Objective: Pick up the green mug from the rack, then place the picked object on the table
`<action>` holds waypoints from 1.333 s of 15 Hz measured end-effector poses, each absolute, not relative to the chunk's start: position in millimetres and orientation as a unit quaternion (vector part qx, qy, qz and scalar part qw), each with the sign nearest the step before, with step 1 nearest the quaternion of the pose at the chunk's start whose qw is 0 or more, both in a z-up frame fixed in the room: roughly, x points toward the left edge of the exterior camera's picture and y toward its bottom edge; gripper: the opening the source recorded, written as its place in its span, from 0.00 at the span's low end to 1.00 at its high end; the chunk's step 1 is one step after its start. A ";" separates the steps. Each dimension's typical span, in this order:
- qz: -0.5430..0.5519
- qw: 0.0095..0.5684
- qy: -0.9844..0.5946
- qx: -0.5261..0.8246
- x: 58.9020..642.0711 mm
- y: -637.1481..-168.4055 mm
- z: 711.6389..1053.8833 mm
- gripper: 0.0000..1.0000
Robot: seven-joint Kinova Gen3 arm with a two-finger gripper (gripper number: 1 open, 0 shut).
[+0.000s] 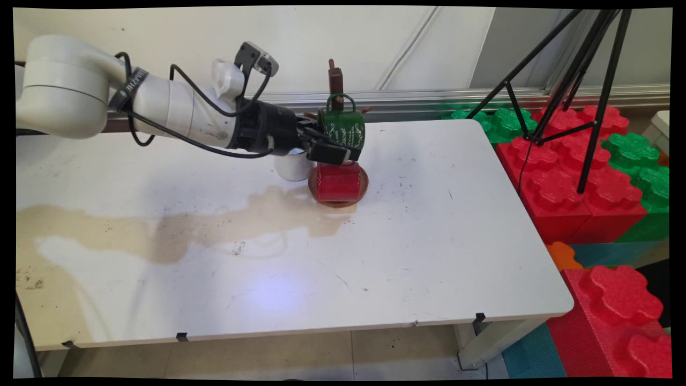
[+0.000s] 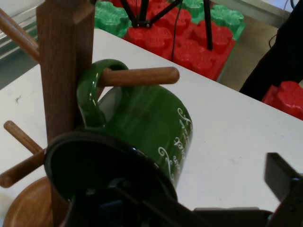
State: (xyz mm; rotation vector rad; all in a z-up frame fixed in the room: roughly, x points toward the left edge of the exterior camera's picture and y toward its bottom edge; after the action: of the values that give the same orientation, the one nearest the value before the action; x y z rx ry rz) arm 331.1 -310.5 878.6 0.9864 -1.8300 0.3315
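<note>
Green mug with white lettering hangs by its handle on a peg of the wooden mug tree, which stands on a round wooden base at the far middle of the white table. Its handle loops over the horizontal peg close to the tree's upright post, and the mug's dark opening faces the hand camera. Reaching in from the left, the black two-finger gripper sits at the mug's rim; in the hand view one finger stands clear to the right of the mug body with table visible between, so the jaws are spread apart around the rim rather than clamped. Just below the green mug, a red mug hangs from a lower peg of the tree. A white cup stands on the table just left of the red mug, partly hidden behind the gripper. Red and green foam blocks and a black tripod occupy the floor right of the table.
</note>
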 end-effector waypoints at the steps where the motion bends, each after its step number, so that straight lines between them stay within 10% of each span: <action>1: 0.136 0.496 -0.754 0.408 329.9 -311.2 877.0 1.00; 2: 0.136 0.497 -0.754 0.408 329.3 -311.5 875.9 0.00; 20: 0.148 0.502 -0.761 0.384 341.1 -299.3 880.8 0.00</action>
State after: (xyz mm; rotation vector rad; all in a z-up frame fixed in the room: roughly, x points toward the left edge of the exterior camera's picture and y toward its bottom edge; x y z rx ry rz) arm 341.1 -299.3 880.8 0.9265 -1.8375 0.3576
